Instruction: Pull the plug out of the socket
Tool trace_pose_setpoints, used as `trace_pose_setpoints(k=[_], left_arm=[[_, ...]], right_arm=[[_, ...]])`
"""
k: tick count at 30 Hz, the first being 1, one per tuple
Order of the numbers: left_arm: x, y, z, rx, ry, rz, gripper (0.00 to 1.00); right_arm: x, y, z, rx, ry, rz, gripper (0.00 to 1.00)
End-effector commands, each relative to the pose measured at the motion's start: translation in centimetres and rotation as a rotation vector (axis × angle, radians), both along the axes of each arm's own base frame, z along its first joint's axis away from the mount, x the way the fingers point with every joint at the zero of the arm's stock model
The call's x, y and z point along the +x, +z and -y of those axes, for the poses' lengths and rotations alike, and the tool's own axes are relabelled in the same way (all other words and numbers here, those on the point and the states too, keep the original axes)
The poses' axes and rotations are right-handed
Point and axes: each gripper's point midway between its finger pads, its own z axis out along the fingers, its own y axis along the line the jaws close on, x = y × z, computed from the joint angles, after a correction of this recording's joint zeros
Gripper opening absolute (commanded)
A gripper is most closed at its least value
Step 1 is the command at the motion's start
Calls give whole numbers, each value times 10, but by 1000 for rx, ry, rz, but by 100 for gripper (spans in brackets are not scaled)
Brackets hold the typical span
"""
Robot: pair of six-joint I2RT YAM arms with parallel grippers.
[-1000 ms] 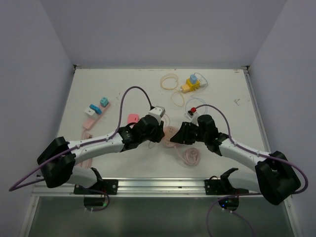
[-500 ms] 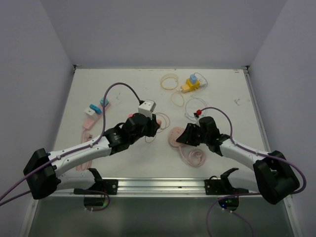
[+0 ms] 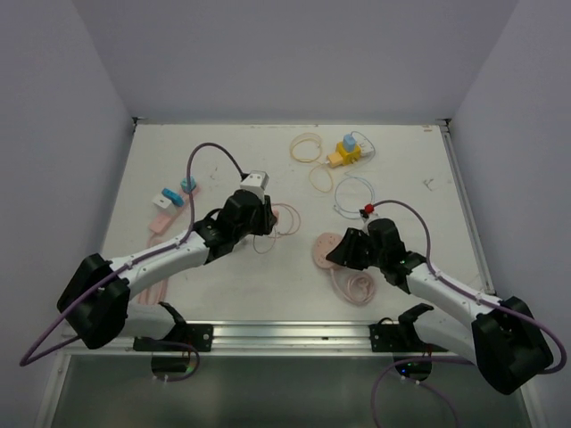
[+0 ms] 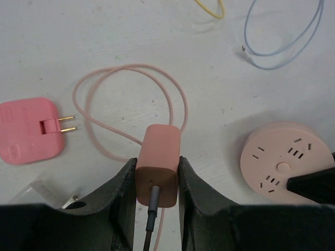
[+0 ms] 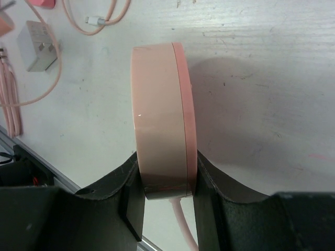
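Note:
My left gripper [image 4: 155, 180] is shut on the pink plug block [image 4: 158, 163], held above the table with its cable looping ahead; in the top view it [image 3: 268, 217] sits left of centre. The plug is out of the round pink socket [image 4: 282, 162], which lies apart to the right. My right gripper [image 5: 165, 180] is shut on the edge of that round socket [image 5: 162, 115]; in the top view the socket [image 3: 324, 249] lies by the right gripper [image 3: 343, 251], near the table's middle.
A pink flat adapter [image 4: 29, 129] with prongs lies left. Yellow and blue cable loops [image 3: 353, 194] and a yellow-blue adapter [image 3: 346, 152] lie at the back. Blue and pink plugs [image 3: 171, 198] sit far left. A coiled pink cable [image 3: 355, 285] lies by the right arm.
The left gripper has pulled the plug away to the left and back, clear of the socket. The right gripper has drawn the socket slightly right and nearer.

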Motion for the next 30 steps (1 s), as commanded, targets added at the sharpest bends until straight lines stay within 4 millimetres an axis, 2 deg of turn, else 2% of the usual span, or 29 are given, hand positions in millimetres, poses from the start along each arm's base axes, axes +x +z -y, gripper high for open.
trace_pose_setpoints(k=[1, 2, 6, 10, 13, 14, 15, 21, 22, 24, 25, 27, 28, 29, 30], left_arm=[[11, 3, 29, -59, -66, 2, 0], [15, -6, 33, -47, -69, -14, 0], [25, -25, 42, -18, -69, -54, 15], [33, -43, 46, 12, -64, -86, 26], [35, -47, 46, 11, -65, -96, 36], [36, -47, 44, 11, -60, -102, 45], [36, -47, 42, 13, -56, -102, 48], [42, -27, 25, 8, -9, -75, 72], [44, -18, 24, -6, -4, -57, 73], [43, -16, 13, 8, 12, -73, 76], [45, -2, 12, -9, 15, -48, 77], [46, 9, 4, -2, 23, -38, 83], [47, 27, 2, -14, 26, -4, 84], [45, 33, -2, -5, 27, -1, 86], [47, 42, -7, 9, 40, 23, 92]], right_arm=[[-2, -1, 13, -32, -53, -8, 0], [-1, 2, 14, -31, -57, -2, 0], [4, 17, 20, -28, -92, 42, 0], [8, 23, 30, -37, -130, 57, 0], [12, 28, 37, -38, -163, 65, 0], [13, 30, 38, -39, -174, 70, 0], [16, 31, 42, -41, -191, 72, 0], [27, 42, 60, -62, -255, 91, 0], [29, 42, 66, -72, -275, 84, 0], [35, 47, 73, -74, -306, 86, 0], [38, 47, 83, -84, -339, 79, 0], [45, 56, 94, -99, -386, 91, 0], [48, 57, 107, -116, -432, 86, 0], [51, 59, 116, -130, -467, 90, 0], [57, 67, 123, -139, -498, 103, 0]])
